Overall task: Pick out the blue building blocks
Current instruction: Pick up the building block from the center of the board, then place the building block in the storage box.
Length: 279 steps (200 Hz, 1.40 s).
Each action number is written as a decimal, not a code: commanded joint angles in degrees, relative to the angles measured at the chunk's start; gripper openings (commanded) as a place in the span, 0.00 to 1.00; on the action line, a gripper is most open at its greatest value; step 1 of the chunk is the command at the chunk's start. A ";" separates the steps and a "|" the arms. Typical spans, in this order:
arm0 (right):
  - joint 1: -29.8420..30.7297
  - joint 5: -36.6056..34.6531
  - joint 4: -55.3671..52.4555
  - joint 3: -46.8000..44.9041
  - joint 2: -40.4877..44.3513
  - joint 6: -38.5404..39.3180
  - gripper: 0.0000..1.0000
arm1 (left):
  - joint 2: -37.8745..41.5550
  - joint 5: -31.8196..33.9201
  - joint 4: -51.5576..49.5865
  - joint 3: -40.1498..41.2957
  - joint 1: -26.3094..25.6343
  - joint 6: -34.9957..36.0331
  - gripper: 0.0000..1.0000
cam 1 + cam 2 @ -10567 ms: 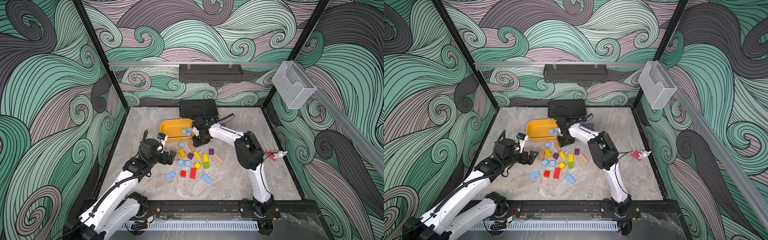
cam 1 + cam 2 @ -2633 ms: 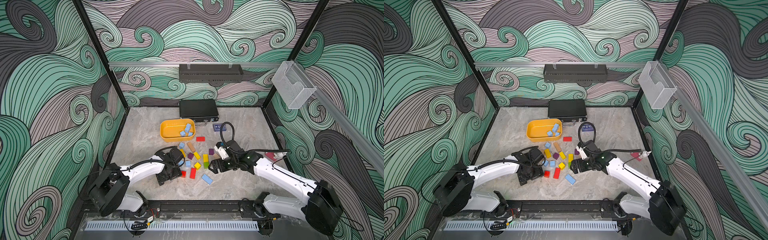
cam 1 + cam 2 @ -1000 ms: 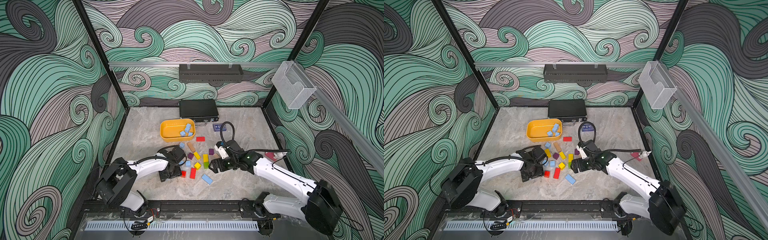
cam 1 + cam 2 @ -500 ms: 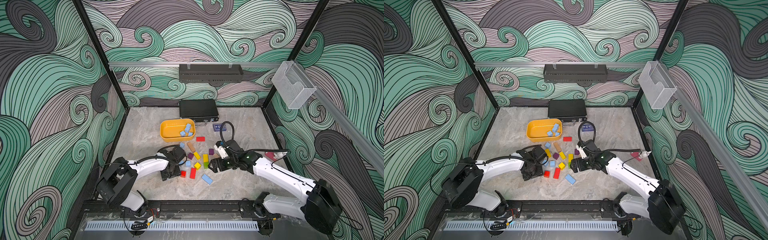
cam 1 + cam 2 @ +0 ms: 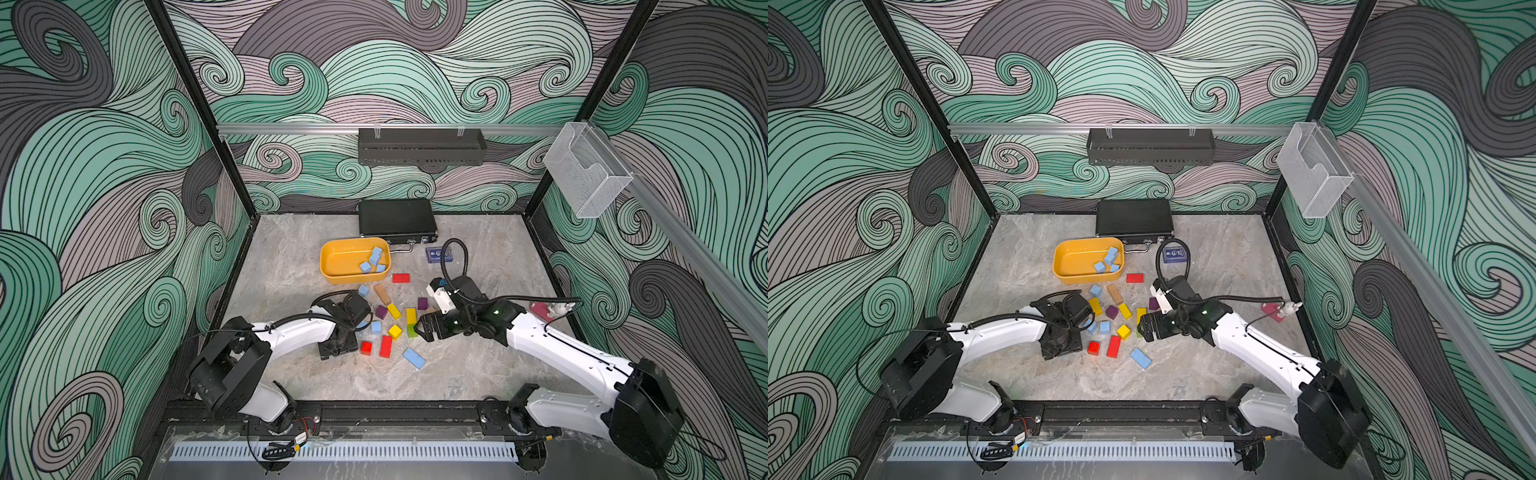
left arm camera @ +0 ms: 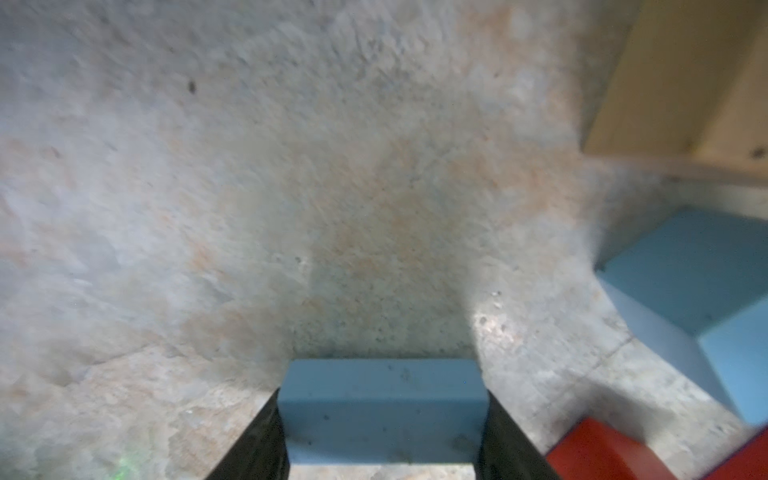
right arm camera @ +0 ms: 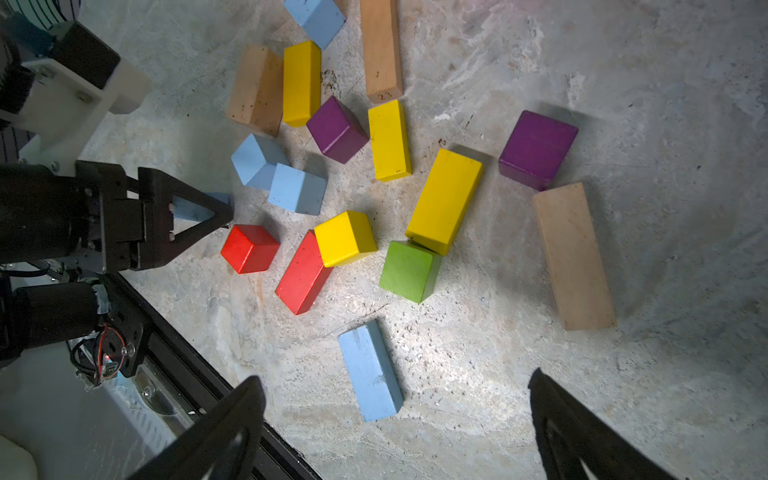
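In both top views left gripper (image 5: 338,347) hides blue block (image 6: 382,399); tan block (image 6: 685,83) cropped

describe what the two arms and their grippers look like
Both the left arm and right arm have glossy white link shells with bulky black joint housings, and a black cable runs along each. The left gripper and right gripper are matte black with tapered triangular open-frame fingers. A small green light glows on the right arm's wrist.
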State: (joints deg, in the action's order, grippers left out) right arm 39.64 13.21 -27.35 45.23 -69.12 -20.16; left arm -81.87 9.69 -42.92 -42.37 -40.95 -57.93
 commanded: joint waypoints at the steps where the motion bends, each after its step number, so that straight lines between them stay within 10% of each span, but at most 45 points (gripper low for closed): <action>1: -0.10 1.70 0.99 2.01 1.26 1.09 0.99 | 4.61 5.22 -3.61 -1.60 0.41 2.19 0.23; 42: -0.17 2.00 0.73 5.46 2.44 2.55 0.99 | 9.25 11.07 -8.65 -7.14 0.34 7.65 0.00; 158: -0.34 2.02 0.04 15.15 1.69 3.05 0.99 | 14.64 11.61 -3.17 -20.59 7.58 28.90 0.00; 279: -8.34 4.58 13.66 17.98 -4.62 -1.57 0.99 | -2.29 3.32 2.81 -35.26 19.58 41.94 0.00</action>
State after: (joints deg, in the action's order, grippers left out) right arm 32.45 16.14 -17.74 61.34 -71.92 -20.32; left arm -79.99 15.49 -42.26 -74.28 -23.11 -19.07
